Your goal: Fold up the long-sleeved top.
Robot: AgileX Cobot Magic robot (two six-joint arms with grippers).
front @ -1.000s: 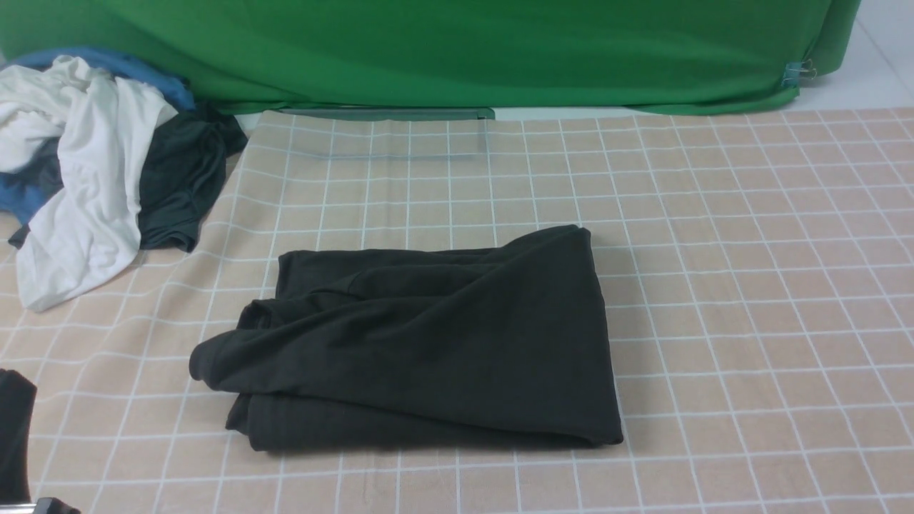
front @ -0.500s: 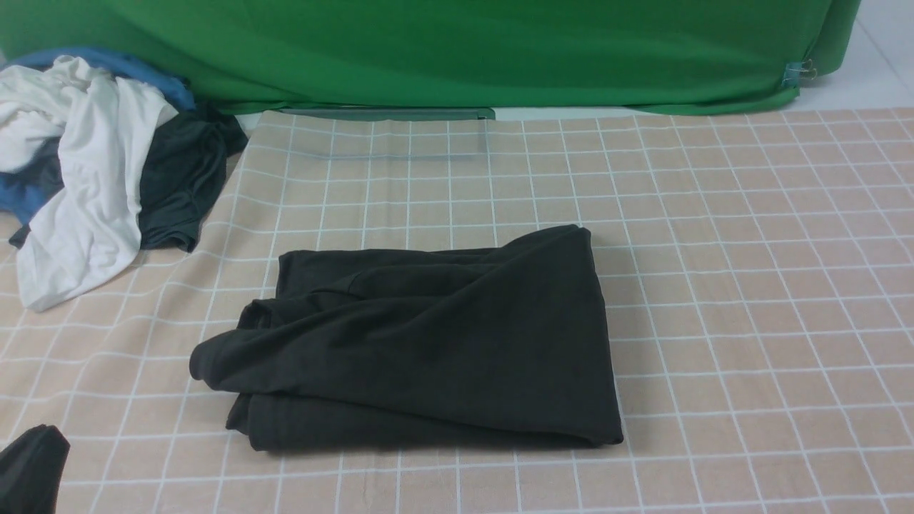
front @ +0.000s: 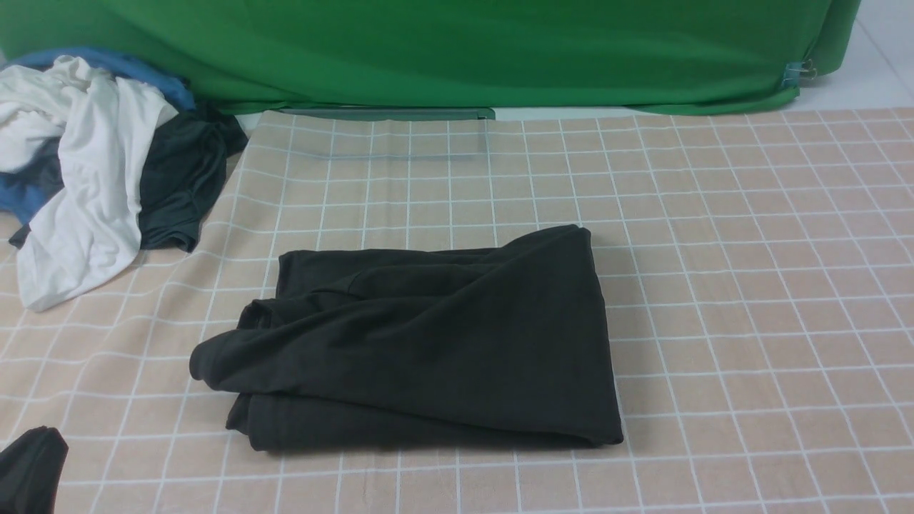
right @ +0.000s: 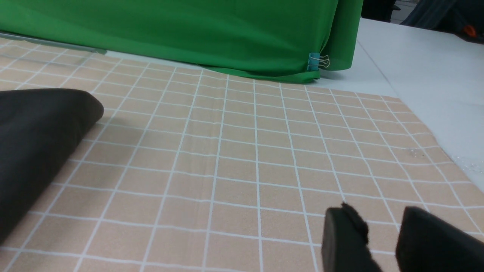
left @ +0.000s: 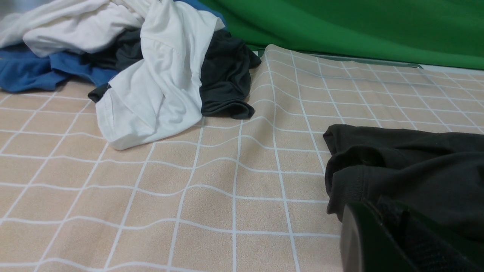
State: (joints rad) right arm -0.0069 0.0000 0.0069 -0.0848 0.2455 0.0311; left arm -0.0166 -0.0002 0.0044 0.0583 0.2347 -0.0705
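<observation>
Covering the table, the checked cloth (front: 714, 250) bears the long-sleeved top (front: 421, 343), folded into a rough rectangle at its middle. The left gripper (left: 382, 241), jaws closed on nothing, sits just beside the top's left edge. The right gripper (right: 382, 241), jaws parted and empty, hangs well apart on its right.

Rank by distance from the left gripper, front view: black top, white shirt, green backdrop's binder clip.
From the left gripper, at the near left corner:
1. Black top, table centre.
2. White shirt, far left pile.
3. Binder clip, far right on the green backdrop.
</observation>
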